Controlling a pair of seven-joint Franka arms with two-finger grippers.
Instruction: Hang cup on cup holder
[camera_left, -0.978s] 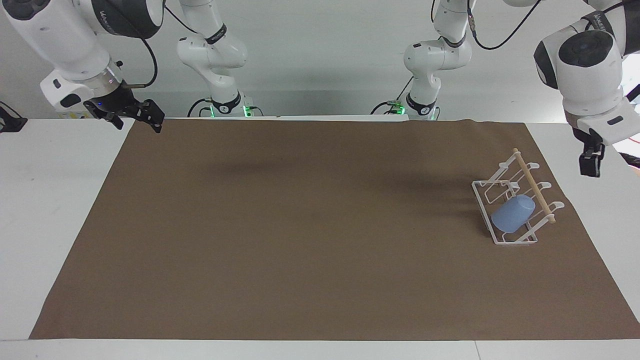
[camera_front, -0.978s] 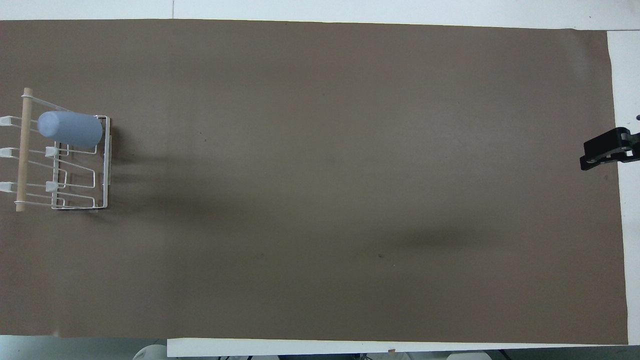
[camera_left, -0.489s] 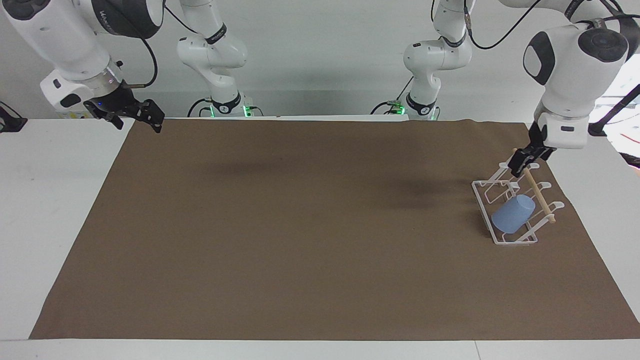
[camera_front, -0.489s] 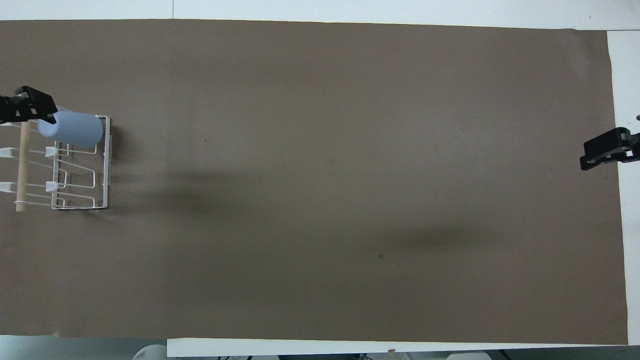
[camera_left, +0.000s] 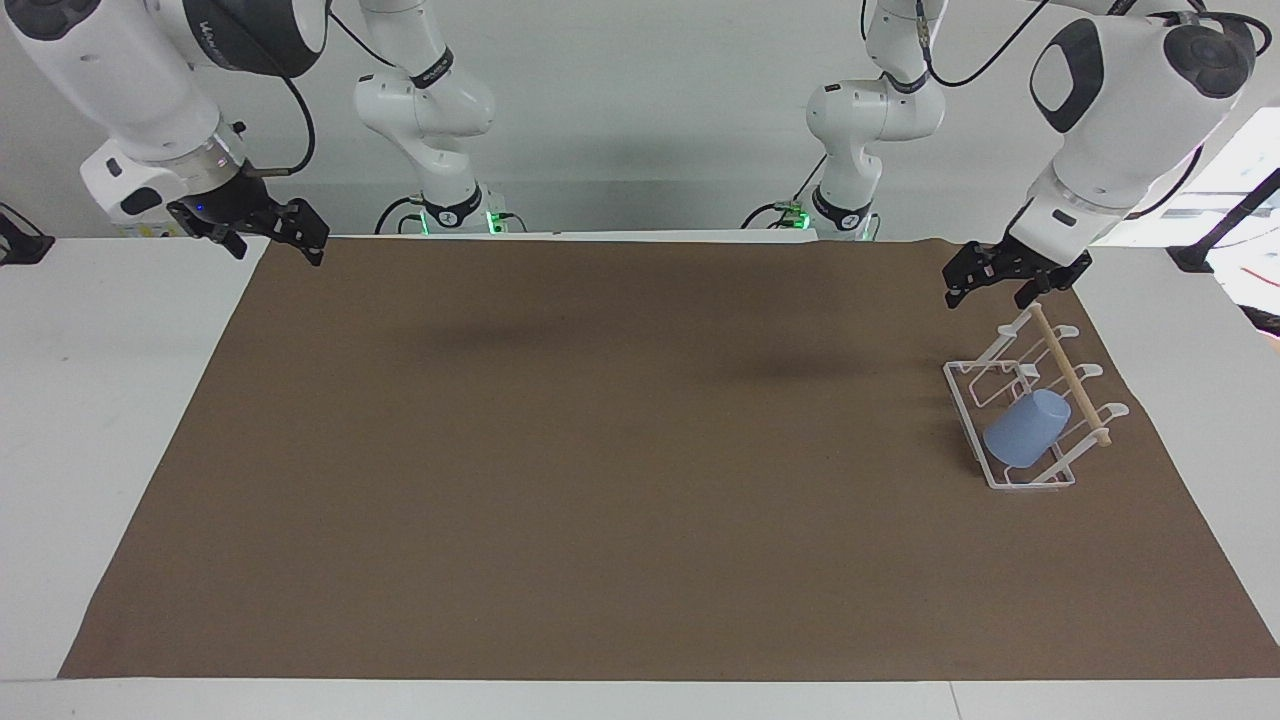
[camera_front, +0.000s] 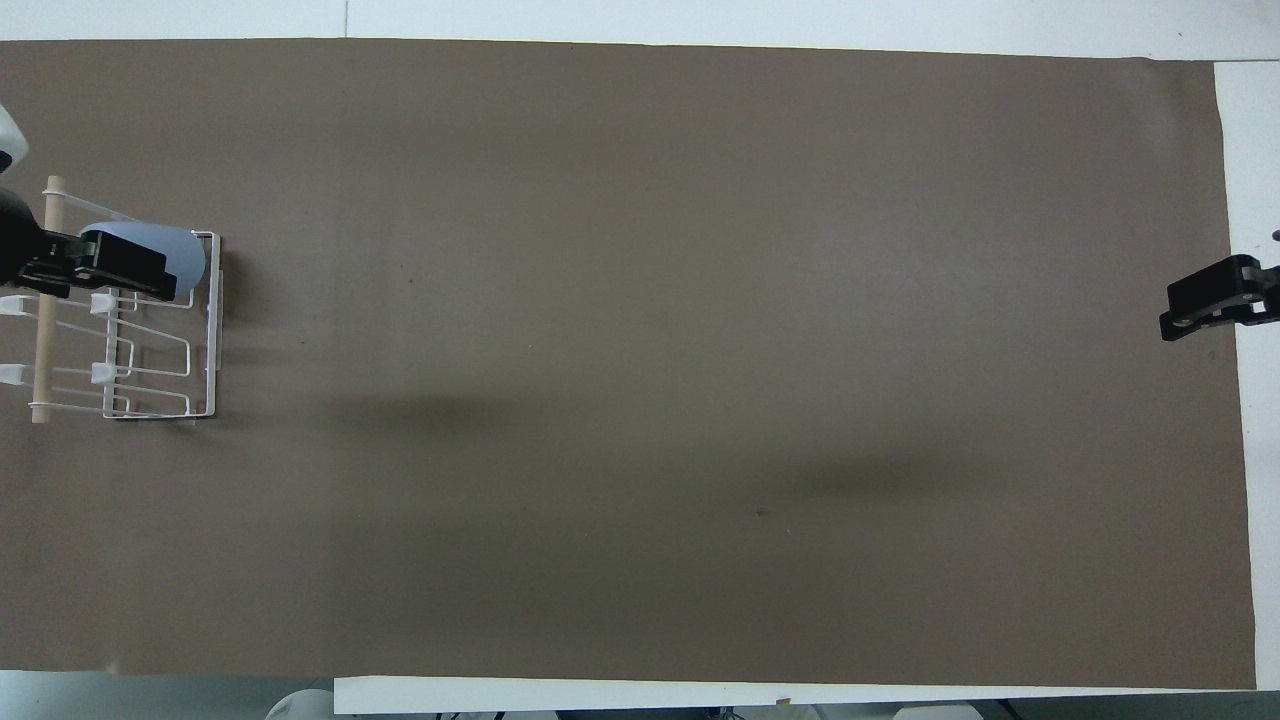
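The small light-blue plastic tumbler, the cup, hangs tilted on a slanted prong of the cup holder, a white wire rack with a rectangular base frame and a light wooden dowel across its top. The cup sits on the prong farthest from the robots, its closed base pointing up toward the dowel. In the overhead view the cup lies at about twelve o'clock within the rack, partly covered by the gripper above it. The rack stands on the brown paper sheet at the left arm's end of the table, at about three o'clock from the sheet's middle in the facing view.

The left gripper is up in the air over the rack's end farthest from the robots, at roughly eleven o'clock from the cup in the facing view, apart from cup and rack. Its fingers are spread and hold nothing.

The right gripper waits over the middle of the sheet's edge at the right arm's end, at about ten o'clock from the sheet's middle, well apart from the rack. Its fingers are also spread and empty. The white table shows around the sheet.
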